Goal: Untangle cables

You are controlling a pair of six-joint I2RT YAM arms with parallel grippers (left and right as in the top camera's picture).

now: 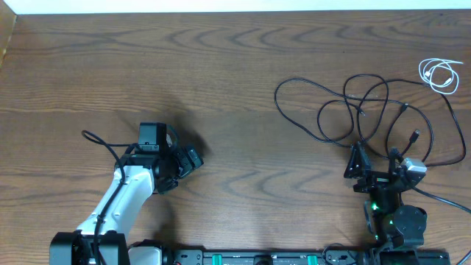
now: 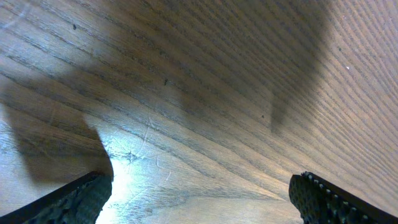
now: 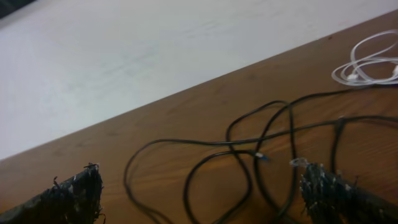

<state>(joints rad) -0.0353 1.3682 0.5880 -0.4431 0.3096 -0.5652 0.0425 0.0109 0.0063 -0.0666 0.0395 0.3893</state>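
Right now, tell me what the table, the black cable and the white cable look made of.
Table: wood or wood-look laminate; brown grain lines, low sheen.
Black cable: likely rubber or plastic sheathing; thin, dull, bends in loose loops.
White cable: probably plastic sheathing, slightly glossy; it catches light in the right wrist view.

Wooden table [image 1: 221,66]: dark brown, wavy grain running lengthwise. Left wrist view shows fine scratches, small dark specks and a bright glare patch [image 2: 134,177] on the surface. Pale white surface [image 3: 124,56] lies beyond the far edge, seen overhead as a thin strip along the top.
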